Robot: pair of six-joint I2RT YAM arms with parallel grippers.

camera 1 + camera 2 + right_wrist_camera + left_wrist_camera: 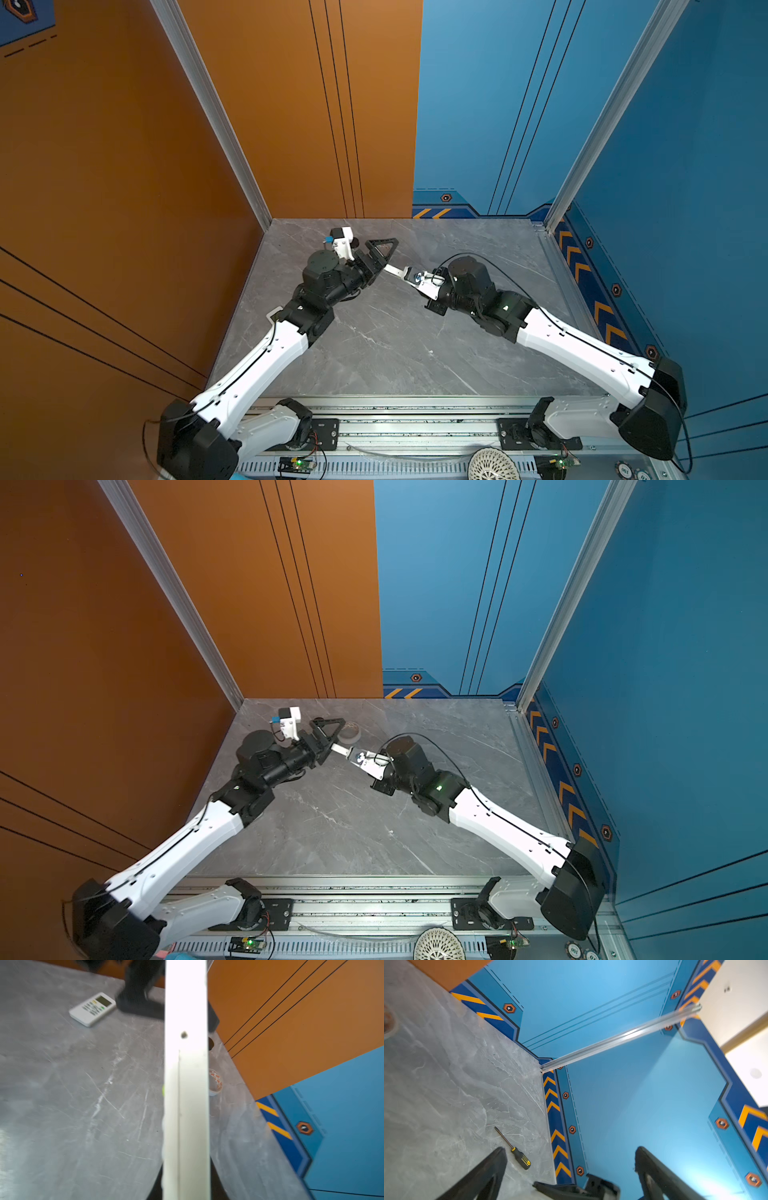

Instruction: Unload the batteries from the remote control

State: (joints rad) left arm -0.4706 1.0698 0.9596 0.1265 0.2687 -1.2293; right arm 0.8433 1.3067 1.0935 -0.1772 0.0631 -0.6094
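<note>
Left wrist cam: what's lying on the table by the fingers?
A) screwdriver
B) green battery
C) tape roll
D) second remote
A: a screwdriver with a black-and-yellow handle lies flat on the grey table in the left wrist view.

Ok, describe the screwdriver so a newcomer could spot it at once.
In the left wrist view, find the blue wall with orange chevrons along its foot. On the grey marble table near those chevrons lies the screwdriver, flat. Its thin metal shaft and black, yellow-dotted handle set it apart from the white remote and tape roll elsewhere.
</note>
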